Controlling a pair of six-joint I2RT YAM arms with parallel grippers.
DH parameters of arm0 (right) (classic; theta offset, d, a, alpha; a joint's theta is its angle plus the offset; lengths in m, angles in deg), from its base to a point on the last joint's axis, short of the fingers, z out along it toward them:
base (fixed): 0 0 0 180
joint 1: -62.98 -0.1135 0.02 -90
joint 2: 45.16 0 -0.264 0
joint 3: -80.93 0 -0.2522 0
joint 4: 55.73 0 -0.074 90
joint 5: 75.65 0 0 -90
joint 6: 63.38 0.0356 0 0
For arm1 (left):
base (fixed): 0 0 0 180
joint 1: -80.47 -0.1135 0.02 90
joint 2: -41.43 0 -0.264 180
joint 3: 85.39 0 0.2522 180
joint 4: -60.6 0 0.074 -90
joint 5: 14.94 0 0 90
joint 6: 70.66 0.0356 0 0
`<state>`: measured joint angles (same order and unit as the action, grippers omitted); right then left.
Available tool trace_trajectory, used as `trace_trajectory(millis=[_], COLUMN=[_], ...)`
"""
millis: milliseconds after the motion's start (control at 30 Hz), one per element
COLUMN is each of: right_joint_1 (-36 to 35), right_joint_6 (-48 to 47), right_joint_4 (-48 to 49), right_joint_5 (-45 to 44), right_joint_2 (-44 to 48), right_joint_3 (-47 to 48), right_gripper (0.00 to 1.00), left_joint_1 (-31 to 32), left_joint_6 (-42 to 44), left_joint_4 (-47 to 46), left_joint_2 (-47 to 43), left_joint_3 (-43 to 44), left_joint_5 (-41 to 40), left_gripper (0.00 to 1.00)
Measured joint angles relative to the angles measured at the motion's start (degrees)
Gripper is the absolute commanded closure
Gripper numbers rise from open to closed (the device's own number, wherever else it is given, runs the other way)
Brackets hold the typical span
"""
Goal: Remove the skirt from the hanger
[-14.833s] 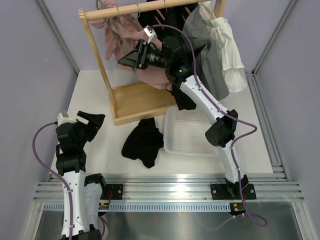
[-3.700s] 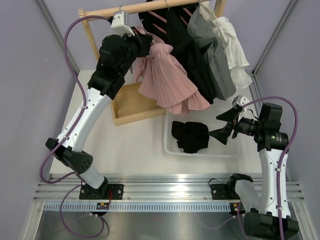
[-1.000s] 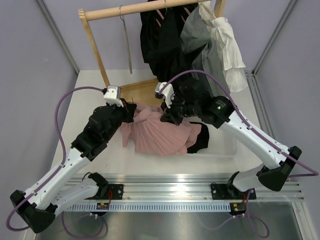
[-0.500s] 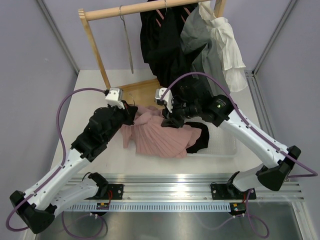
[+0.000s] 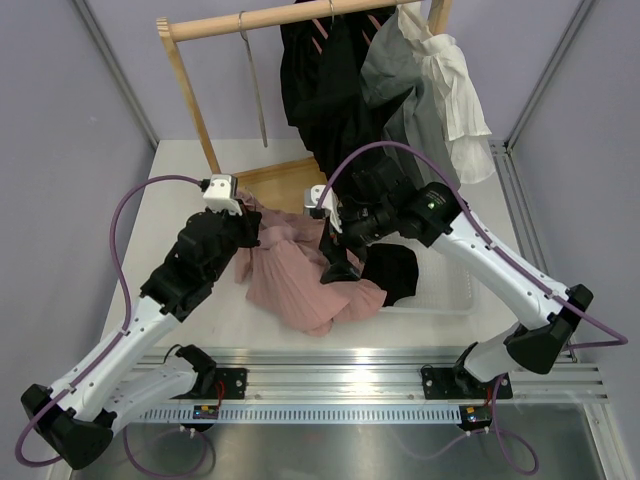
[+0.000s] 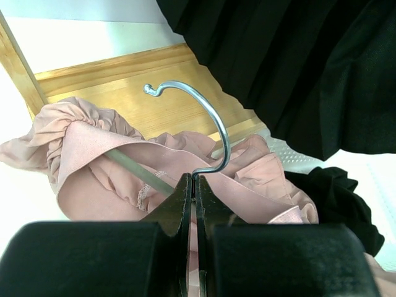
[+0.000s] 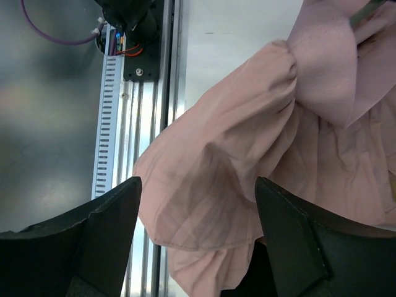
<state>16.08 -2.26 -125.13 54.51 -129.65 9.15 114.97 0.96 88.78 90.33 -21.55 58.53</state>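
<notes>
Just before the wooden rack [image 5: 272,182], the left end effector [image 6: 193,185] clamps the hanger [image 6: 224,136], pink skirt [image 5: 300,285] not yet slid off it, the right end effector [image 7: 197,189] spread open above

Matt pink pleated cloth skirt [image 5: 295,280], shiny metal-wire hanger hook [image 6: 213,127], smooth pale wood rack [image 5: 220,22], wht plastic tray [image 5: 435,296]

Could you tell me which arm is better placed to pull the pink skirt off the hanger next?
Probably the right: the right gripper is open over the skirt, while the left gripper is shut on the hanger.
</notes>
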Motion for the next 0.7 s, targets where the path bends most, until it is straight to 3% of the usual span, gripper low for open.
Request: trace_trajectory(millis=[200, 367, 600, 700], right_joint_1=[-0.09, -1.99, -6.1, -6.25], right_joint_6=[5.33, 15.39, 20.79, 21.14], right_joint_4=[4.81, 10.12, 11.21, 11.1], right_joint_5=[-0.26, -6.27, -15.08, -18.62], right_joint_2=[-2.49, -9.05, -15.93, -16.7], right_joint_3=[3.96, 9.46, 11.47, 11.69], right_gripper=[0.14, 0.15, 0.23, 0.4], left_joint_1=[0.0, 0.0, 0.0, 0.0], left_joint_6=[-1.18, -2.03, -2.58, -2.58], left_joint_4=[0.11, 0.11, 0.13, 0.13], left_joint_2=[0.02, 0.02, 0.02, 0.02], left_joint_3=[0.0, 0.0, 0.0, 0.0], left_joint_5=[0.22, 0.44, 0.68, 0.79], left_gripper=[1.0, 1.0, 1.0, 1.0])
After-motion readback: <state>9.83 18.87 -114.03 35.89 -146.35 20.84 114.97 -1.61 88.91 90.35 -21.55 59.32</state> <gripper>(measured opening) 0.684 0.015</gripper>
